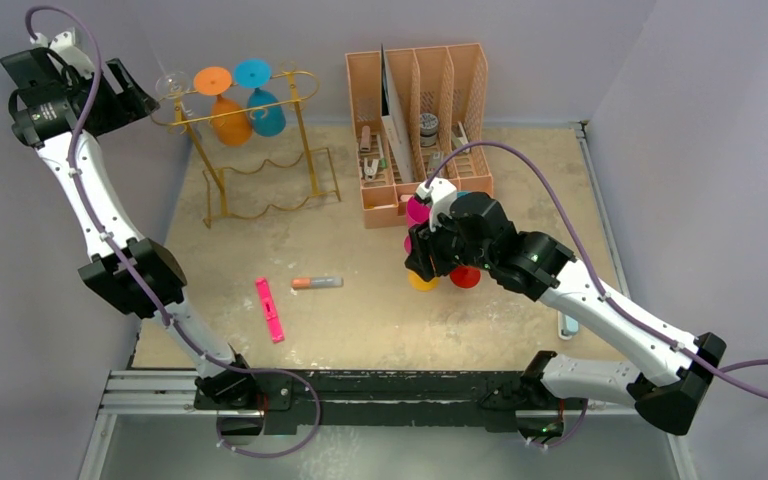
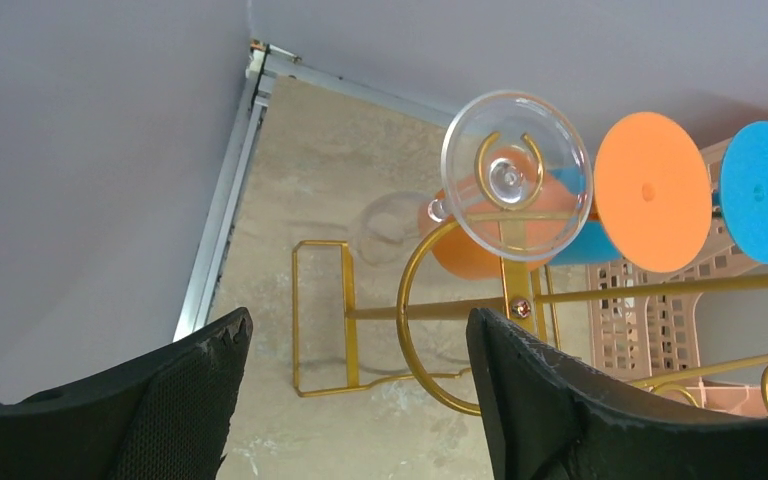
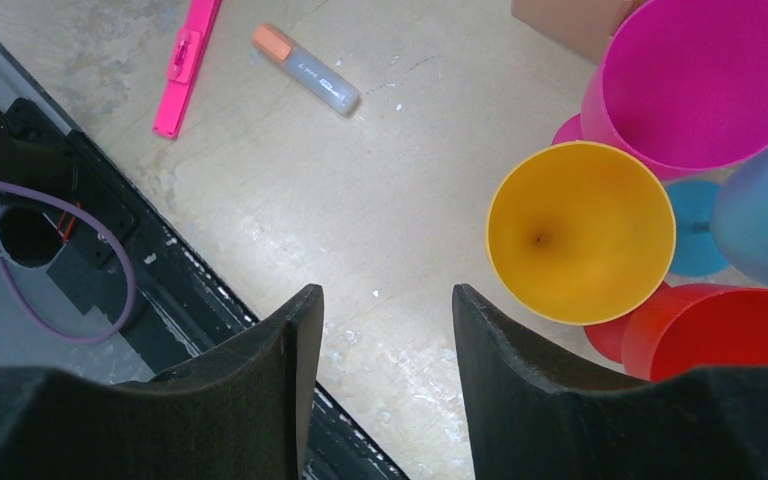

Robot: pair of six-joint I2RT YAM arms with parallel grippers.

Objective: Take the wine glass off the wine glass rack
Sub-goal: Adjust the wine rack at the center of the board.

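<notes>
Rack (image 2: 513,280) holds clear glass (image 2: 516,175) (plus orange glass (image 2: 652,190), blue glass (image 2: 763,190)); organiser (image 1: 478,90) holds oddments (image 1: 370,165).

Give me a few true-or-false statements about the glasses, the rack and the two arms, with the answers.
1. Three glasses hang upside down on the gold rack: a clear glass, an orange glass and a blue glass. True.
2. The left gripper is clamped on the clear glass. False: its jaws stand apart and empty, short of the glass.
3. The right gripper holds the yellow glass. False: it is open and empty, and the yellow glass stands on the table beside it.
4. An orange-and-grey highlighter lies on the table. True.
</notes>
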